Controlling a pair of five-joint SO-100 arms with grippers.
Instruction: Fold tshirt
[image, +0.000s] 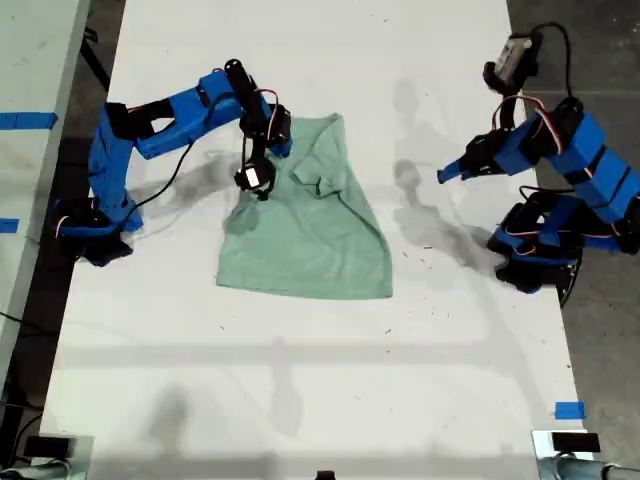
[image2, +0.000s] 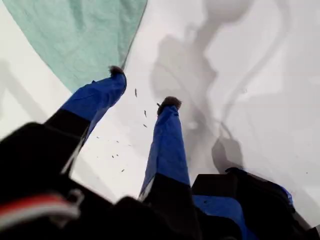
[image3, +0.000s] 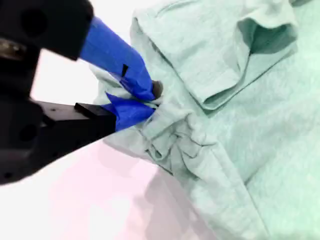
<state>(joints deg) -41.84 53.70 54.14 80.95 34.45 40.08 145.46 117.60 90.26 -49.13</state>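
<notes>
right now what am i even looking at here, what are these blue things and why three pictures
The blue things are two small robot arms on a white table, each ending in a two-fingered gripper. One picture looks down on the whole scene from above; the other two come from cameras riding on the grippers.

Between the arms lies a pale green tshirt, partly folded and rumpled.

My second gripper, on the arm at the exterior view's left, is shut on a bunched fold at the shirt's edge.

My first gripper, on the arm at the exterior view's right, is open and holds nothing; it points over bare table toward the shirt's edge without touching it.
</notes>
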